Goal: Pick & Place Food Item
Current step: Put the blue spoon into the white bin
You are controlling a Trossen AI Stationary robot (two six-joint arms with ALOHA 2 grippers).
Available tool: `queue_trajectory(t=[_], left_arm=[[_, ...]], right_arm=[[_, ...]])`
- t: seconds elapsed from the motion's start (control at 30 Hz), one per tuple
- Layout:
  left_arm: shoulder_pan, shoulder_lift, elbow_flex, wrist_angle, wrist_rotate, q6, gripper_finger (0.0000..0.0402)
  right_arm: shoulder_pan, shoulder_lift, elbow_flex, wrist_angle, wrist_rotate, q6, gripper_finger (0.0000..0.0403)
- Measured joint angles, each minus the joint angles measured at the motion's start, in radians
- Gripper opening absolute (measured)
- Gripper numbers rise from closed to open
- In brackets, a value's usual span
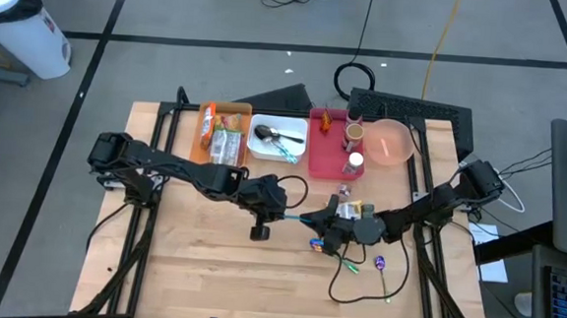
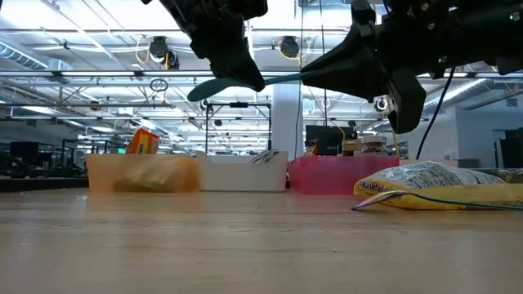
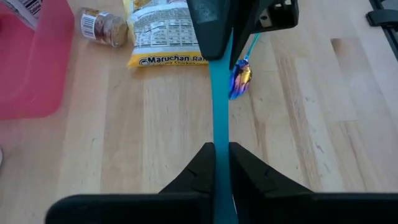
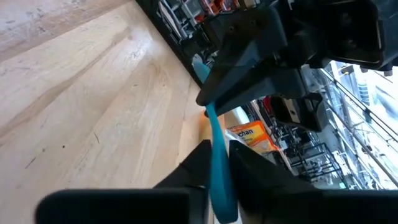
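A: Which step? Where's the spoon [image 3: 219, 134]?

B: A handover, I'd judge; it hangs above mid-table, a teal utensil, likely a spoon, pinched at both ends; left gripper [image 3: 221, 152] clamps one end, right gripper [image 4: 214, 149] the other.

A: Next?

B: One must let go, then the other carries it to the bins [image 1: 277, 142]; both arms reach inward, nearly level, meeting beside the noodle packet [image 3: 163, 34].

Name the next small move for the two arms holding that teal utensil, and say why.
Probably the left gripper should open and back away. Both it and the right gripper are clamped on the teal utensil, held in the air between them above the table, so this looks like a handover.
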Motion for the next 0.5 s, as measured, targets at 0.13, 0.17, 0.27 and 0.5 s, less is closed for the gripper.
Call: queue_trajectory(t=[0.13, 0.17, 0.27, 0.5], left_arm=[[0.0, 0.0, 0.0, 0.0, 0.008, -0.007, 0.0026], [0.0, 0.0, 0.0, 0.0, 0.009, -0.01, 0.003], [0.003, 0.0, 0.0, 0.0, 0.005, -0.02, 0.0052], [0.019, 0.0, 0.0, -0.004, -0.004, -0.079, 0.0107]], right_arm=[[0.0, 0.0, 0.0, 0.001, 0.0, -0.01, 0.0012], [0.0, 0.0, 0.0, 0.001, 0.0, -0.009, 0.0009], [0.0, 0.0, 0.0, 0.003, 0.001, 0.005, 0.0008], [0.0, 0.0, 0.0, 0.004, 0.003, 0.009, 0.0005]])
